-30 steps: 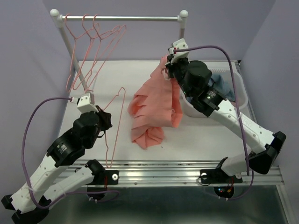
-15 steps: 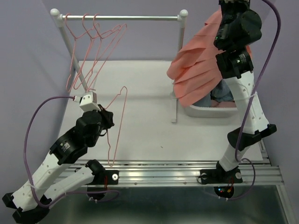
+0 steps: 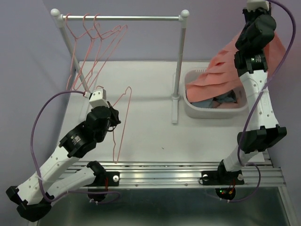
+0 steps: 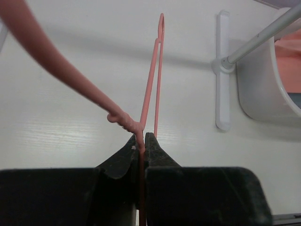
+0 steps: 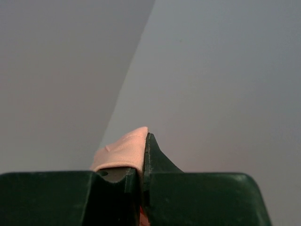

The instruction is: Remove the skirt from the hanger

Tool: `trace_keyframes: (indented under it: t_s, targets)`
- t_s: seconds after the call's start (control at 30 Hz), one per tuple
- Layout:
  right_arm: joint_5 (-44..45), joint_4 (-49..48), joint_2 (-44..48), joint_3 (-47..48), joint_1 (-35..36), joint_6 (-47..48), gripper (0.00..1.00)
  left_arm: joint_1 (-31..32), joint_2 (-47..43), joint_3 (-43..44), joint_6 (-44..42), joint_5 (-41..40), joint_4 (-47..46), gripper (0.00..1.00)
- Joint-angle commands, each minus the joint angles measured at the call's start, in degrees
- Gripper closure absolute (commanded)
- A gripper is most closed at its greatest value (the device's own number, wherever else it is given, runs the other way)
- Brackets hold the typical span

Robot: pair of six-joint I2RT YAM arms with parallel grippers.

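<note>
The pink skirt (image 3: 225,70) hangs from my right gripper (image 3: 256,7), raised high at the back right, its lower part draping into the white bin (image 3: 193,109). The right wrist view shows the gripper (image 5: 145,136) shut on a fold of the skirt (image 5: 122,150), facing a bare wall. My left gripper (image 3: 113,120) is shut on a bare pink wire hanger (image 3: 123,120) held over the table's left half. In the left wrist view the gripper (image 4: 141,137) clamps the hanger wire (image 4: 153,80) just below its twisted neck.
A white clothes rack (image 3: 122,18) spans the back, with several pink hangers (image 3: 89,42) at its left end; its right post (image 3: 178,66) and foot (image 4: 222,70) stand beside the bin. The bin holds blue clothing (image 3: 223,99).
My right arm has swung the skirt up and right, from over the table to above the bin. My left gripper has moved the empty hanger slightly forward and right.
</note>
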State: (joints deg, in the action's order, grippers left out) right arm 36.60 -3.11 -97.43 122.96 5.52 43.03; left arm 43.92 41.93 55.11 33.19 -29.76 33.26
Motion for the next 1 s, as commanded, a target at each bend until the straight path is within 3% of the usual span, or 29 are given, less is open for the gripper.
trace_keyframes:
  t_s: [0.0,0.2,0.4,0.7,0.97]
  targets:
    - [-8.8,-6.1,9.6,-11.1,0.7,-6.2,0.99,0.2,0.3,1.3,-1.8,-0.7,-4.1,1.00]
    - [-19.2,-2.9,13.7,-23.9,0.7,-21.5,0.99,0.2,1.5,2.4,-2.5,-0.7,-4.7,1.00]
    - [-32.5,-0.5,14.1,-27.2,0.7,-35.1,0.99,0.2,2.5,1.9,-2.6,-0.7,-5.4,1.00]
    - [-17.5,-5.9,21.7,-49.1,0.7,-41.6,0.99,0.2,1.8,1.1,-2.5,-0.8,-5.8,1.00]
    - [-10.1,-5.7,13.6,-57.7,0.2,-46.7,0.99,0.2,2.8,1.0,-2.6,-1.0,-6.4,1.00]
